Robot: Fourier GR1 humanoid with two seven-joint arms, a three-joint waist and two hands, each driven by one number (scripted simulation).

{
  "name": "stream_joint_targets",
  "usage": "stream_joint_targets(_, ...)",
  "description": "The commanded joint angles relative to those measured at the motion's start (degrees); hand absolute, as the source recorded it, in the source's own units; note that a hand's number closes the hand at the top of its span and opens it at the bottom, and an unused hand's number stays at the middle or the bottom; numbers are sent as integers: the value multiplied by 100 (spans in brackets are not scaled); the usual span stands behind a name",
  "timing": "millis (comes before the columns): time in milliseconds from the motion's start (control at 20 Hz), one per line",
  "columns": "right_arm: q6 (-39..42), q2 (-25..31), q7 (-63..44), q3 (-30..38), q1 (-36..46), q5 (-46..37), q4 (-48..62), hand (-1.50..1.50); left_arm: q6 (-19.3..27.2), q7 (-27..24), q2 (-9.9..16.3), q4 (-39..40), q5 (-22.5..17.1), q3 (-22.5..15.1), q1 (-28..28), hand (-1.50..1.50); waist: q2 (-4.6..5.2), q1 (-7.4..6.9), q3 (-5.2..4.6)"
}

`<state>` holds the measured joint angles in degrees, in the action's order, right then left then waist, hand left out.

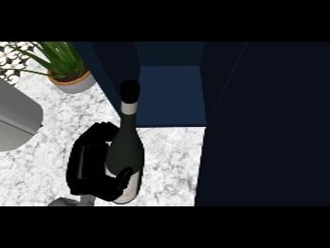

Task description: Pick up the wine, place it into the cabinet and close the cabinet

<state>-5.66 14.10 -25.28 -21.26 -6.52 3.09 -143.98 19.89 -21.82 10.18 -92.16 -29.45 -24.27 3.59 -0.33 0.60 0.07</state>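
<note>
- Dark green wine bottle (pixel 125 150), where is it for you?
- Upright over the marble counter (pixel 24 169), just near of the open navy cabinet (pixel 169 94); you'll see its neck pointing far.
- Fingers?
- Left hand (pixel 89 167) curled round the bottle's base, thumb across the front. Potted plant (pixel 66 65) far left.

The counter (pixel 32 160) looks like speckled marble, polished; the bottle (pixel 125 150) is dark, glossy glass — the cabinet (pixel 267 126) matt navy — the pot (pixel 73 83) matt, like terracotta.
</note>
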Motion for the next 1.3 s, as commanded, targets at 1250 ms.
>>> stream_joint_targets(1250,334,-84,-445,275,-464,470,-1221,-150,1287,280,-1017,2867,-64,-49,2265,150,38,103,-12)
